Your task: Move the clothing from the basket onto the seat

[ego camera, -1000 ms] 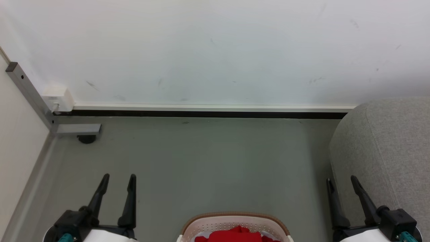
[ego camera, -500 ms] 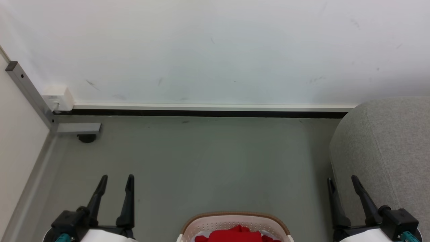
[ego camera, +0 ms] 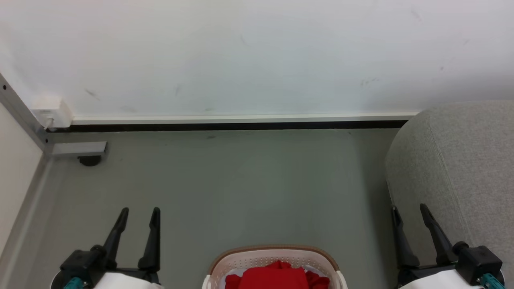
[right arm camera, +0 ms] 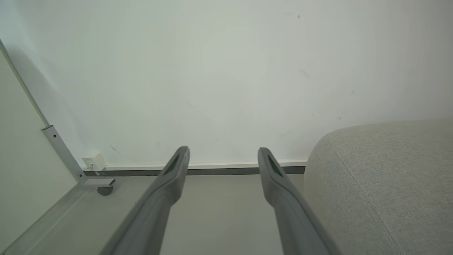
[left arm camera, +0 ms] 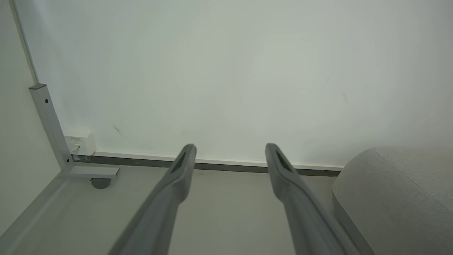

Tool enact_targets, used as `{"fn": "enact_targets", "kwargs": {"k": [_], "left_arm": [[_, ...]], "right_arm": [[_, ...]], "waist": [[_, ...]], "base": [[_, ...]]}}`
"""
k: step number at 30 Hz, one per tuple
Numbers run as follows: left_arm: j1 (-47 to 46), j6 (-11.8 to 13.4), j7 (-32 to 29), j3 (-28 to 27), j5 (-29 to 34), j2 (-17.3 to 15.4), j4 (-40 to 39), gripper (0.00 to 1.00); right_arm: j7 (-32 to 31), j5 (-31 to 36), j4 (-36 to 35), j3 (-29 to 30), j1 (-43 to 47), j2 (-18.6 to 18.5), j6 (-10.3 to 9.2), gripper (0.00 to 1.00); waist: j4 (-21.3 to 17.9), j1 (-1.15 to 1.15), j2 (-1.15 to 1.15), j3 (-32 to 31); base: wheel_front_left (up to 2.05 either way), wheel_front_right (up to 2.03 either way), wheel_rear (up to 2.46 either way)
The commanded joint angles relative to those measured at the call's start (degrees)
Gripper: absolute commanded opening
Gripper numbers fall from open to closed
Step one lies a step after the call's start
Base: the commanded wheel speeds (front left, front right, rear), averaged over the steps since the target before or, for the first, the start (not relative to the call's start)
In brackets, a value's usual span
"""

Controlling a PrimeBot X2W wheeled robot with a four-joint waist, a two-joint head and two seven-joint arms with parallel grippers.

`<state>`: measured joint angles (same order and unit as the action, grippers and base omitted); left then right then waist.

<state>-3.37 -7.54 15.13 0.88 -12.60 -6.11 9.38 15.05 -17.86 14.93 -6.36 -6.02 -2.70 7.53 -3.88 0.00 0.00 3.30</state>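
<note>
**Head view.** The left gripper [ego camera: 140,212] is at lower left and the right gripper [ego camera: 409,208] at lower right. Both point up the frame toward the wall [ego camera: 249,60]. On each side the jaws stand apart with bare floor [ego camera: 241,184] showing between the left pair and the seat's grey fabric between the right pair — nothing held.

The basket [ego camera: 273,249] sits on the floor at bottom centre, between the two grippers and apart from both, with its near part cut by the frame edge. The clothing [ego camera: 277,277] lies inside the basket as a red heap below the brown rim.

The seat [ego camera: 457,160] takes the right side, its rounded grey arm reaching close to the wall. The right gripper is in front of the seat's lower edge; I cannot tell whether they touch.

At far left a grey metal frame [ego camera: 76,148] rests on a dark caster [ego camera: 89,160]. A small white box [ego camera: 50,114] sits on the skirting [ego camera: 241,119] beside it.

**Left wrist view.** The jaws are wide apart and empty. Floor and the dark strip at the foot of the wall show through the gap. The seat's arm is at lower right, near the finger on that side. The metal frame, caster and white box are at the left.

**Right wrist view.** The jaws are wide apart and empty — wall and floor show between them. The seat takes up the lower right, a stitched seam running across its fabric, just beside the finger on that side. The metal frame and white box are at far left.
</note>
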Motion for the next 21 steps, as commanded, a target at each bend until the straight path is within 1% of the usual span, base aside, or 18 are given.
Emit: {"fn": "enact_targets", "kwargs": {"k": [1, 4, 8, 12, 21], "left_arm": [[-0.6, 0.1, 0.0, 0.1, -1.0, -0.7, 0.2, 1.00], [-1.6, 0.1, 0.0, 0.4, -1.4, -1.4, 0.6, 1.00], [-3.2, 0.1, 0.0, 2.2, -2.5, -2.8, 1.4, 1.00], [-4.9, 0.1, 0.0, 5.2, -3.9, -5.0, 3.1, 1.00], [-9.9, 0.1, 0.0, 13.6, -7.2, -10.8, 9.1, 1.00]], "right_arm": [[0.2, -0.5, -0.3, 0.2, -1.2, -0.3, -0.08, 1.00], [0.2, -0.6, -1.1, 0.3, -1.4, -0.3, -0.08, 1.00], [0.1, -0.6, -2.3, 0.7, -2.3, -0.3, -0.08, 1.00], [0.1, -1.0, -3.5, 1.1, -2.7, -0.3, -0.08, 1.00], [0.1, -4.8, -8.0, 1.0, -4.7, -0.3, -0.09, 1.00]], "waist": [[-0.8, 0.00, 0.00, 1.1], [-1.8, 0.00, 0.00, 2.9], [-3.2, 0.00, 0.00, 6.3], [-4.8, 0.00, 0.00, 9.8], [-9.2, 0.00, 0.00, 17.1]], "base": [[0.00, 0.00, 0.00], [0.00, 0.00, 0.00], [0.00, 0.00, 0.00], [0.00, 0.00, 0.00], [0.00, 0.00, 0.00]]}}
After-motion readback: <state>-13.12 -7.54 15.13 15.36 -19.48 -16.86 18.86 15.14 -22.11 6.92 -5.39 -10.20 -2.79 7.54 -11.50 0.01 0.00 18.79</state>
